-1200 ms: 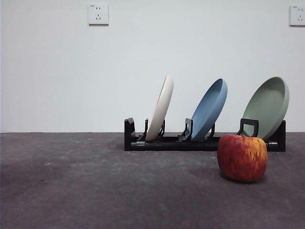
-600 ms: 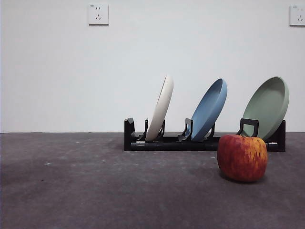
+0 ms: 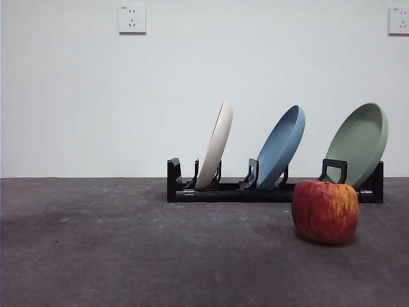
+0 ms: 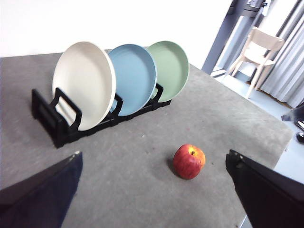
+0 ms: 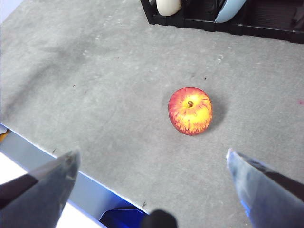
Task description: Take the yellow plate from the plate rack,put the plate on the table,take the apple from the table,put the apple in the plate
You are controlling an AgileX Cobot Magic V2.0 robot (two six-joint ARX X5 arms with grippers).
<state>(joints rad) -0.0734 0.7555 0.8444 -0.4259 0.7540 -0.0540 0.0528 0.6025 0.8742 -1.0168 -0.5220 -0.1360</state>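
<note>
The yellow plate (image 3: 216, 146) (image 4: 84, 83) (image 5: 168, 6) is cream-coloured and stands on edge in the left slot of the black plate rack (image 3: 223, 190) (image 4: 52, 124) (image 5: 247, 21). The red-and-yellow apple (image 3: 325, 211) (image 4: 189, 161) (image 5: 190, 110) rests on the dark grey table (image 3: 128, 256) in front of the rack's right end. My left gripper (image 4: 152, 190) hangs open high above the table, well back from rack and apple. Over the table's near edge my right gripper (image 5: 152, 185) is open too, with the apple ahead of its jaws. Neither gripper shows in the front view.
A blue plate (image 3: 280, 147) (image 4: 133, 78) and a sage-green plate (image 3: 359, 142) (image 4: 168, 69) fill the rack's other slots. The table's edge (image 5: 71, 166) lies close under the right gripper. A chair (image 4: 256, 47) stands beyond the table.
</note>
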